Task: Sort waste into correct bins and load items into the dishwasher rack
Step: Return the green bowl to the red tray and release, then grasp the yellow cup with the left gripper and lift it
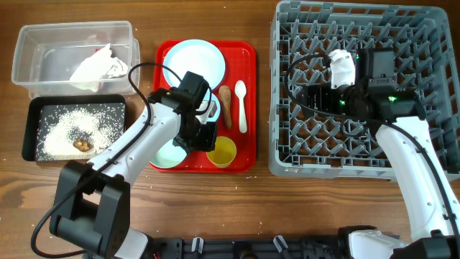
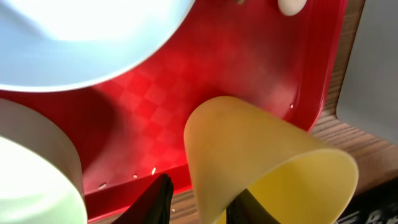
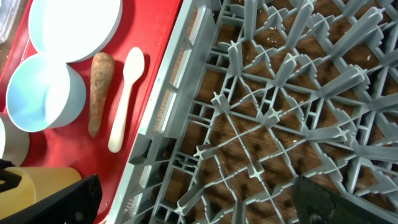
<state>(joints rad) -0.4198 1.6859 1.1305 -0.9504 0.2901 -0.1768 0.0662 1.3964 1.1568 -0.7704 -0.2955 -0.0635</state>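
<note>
— What's the left pincer (image 2: 202, 190) up to?

— It's slightly open and closing. One finger (image 2: 157, 199) sits outside the yellow cup (image 2: 267, 149) and the other is at its mouth, so the near wall stands between them. A sliver of gap shows on the outer side, so it isn't pinching.

— And the cup itself?

— Small, plain, matte yellow, thin-walled. It stands in the red tray (image 2: 249, 74), in the near corner on the rack side. The pale green bowl (image 2: 31, 180) is just beside it and the pale plate (image 2: 81, 37) is farther back.

— How's that arm set?

— It rises from its base at the table's near edge, slants across to the tray, and bends its wrist down over the cup.

— The other one?

— The right pincer (image 3: 196, 186) is wide apart and holds nothing. It hangs over the grey rack (image 3: 280, 93), near its left wall. The forearm crosses the rack from the near right, wrist turned toward the tray.

— What else is on the tray?

— A white spoon (image 3: 124, 99) lies beside a brown root-like stick (image 3: 99, 90). The pale blue bowl (image 3: 43, 93) is next to the stick.

— The bins?

— Far left. The clear tub (image 1: 43, 54) holds a crumpled tissue (image 1: 90, 68). The black tray (image 1: 27, 129) in front of it holds rice grains (image 1: 61, 122) and a brown lump (image 1: 84, 144).
</note>
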